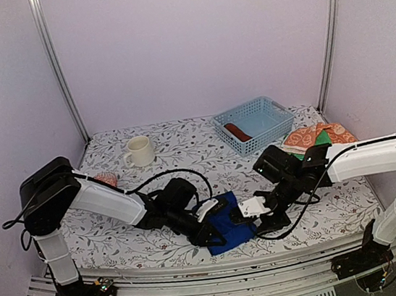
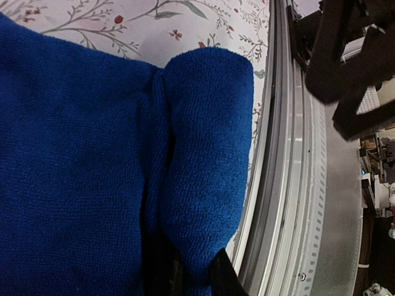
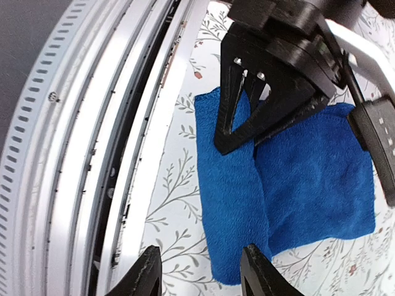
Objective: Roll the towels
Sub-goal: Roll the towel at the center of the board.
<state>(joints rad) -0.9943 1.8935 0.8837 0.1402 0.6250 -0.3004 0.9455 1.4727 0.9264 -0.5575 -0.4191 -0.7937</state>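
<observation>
From where I stand, the left pincer (image 3: 227, 140) nips the folded near edge of the blue towel (image 1: 227, 219) at the desk's (image 1: 337, 203) six o'clock, while the right pincer (image 3: 200, 254) hangs half-open and empty at its three o'clock, so a one-sided pull could skew the roll.

You are stretching both arms low and inward; your left pincer (image 1: 207, 225) is pinching a fold of the blue towel (image 1: 231, 225), your right pincer (image 1: 248, 210) is hovering alongside, jaws parted.
</observation>
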